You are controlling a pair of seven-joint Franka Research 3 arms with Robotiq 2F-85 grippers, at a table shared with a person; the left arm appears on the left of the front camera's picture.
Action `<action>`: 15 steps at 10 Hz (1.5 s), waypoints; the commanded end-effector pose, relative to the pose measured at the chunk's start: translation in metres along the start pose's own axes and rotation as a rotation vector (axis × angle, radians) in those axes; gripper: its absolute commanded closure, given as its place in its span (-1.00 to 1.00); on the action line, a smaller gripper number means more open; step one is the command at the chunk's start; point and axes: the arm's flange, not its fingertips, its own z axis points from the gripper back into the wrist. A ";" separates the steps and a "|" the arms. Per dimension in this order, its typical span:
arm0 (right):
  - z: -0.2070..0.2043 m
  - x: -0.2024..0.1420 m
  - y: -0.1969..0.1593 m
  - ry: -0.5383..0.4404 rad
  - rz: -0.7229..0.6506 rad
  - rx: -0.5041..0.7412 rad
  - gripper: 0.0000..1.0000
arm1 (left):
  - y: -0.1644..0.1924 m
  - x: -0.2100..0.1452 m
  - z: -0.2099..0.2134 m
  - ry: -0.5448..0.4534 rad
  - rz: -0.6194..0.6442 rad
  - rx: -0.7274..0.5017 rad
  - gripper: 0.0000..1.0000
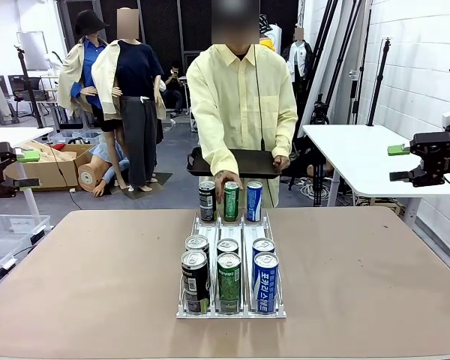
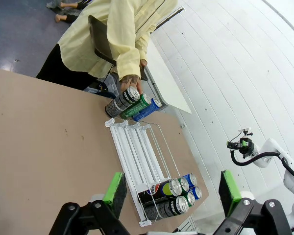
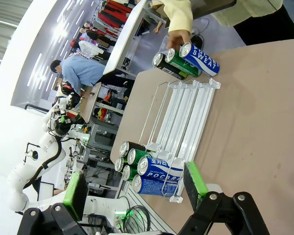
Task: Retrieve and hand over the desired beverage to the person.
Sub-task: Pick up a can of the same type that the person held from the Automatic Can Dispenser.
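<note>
At the far end of the rack [image 1: 244, 231], the person's hand [image 1: 226, 180] rests on a green can [image 1: 231, 201], apparently choosing it; my left gripper [image 2: 172, 192] and right gripper [image 3: 136, 187] hang gaping, empty.

Six cans [image 1: 228, 274] sit in the rack's [image 1: 242, 229] near end; three others [image 1: 231, 204] stand just behind it.

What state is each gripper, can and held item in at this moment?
Left gripper, open, empty.
Right gripper, open, empty.
Rack, flat on the table, middle lanes bare.
Near cans, six upright at the rack's near end.
Far cans, three upright at the rack's far end.
Hand, resting on the green far can.
Tray, held by the person.
</note>
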 end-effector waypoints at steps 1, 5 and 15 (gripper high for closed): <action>0.000 0.001 0.001 0.004 -0.003 0.010 -1.00 | 0.000 0.000 0.001 -0.002 0.006 0.001 -1.00; 0.000 0.001 0.001 0.004 -0.003 0.010 -1.00 | 0.000 0.000 0.001 -0.002 0.006 0.001 -1.00; 0.000 0.001 0.001 0.004 -0.003 0.010 -1.00 | 0.000 0.000 0.001 -0.002 0.006 0.001 -1.00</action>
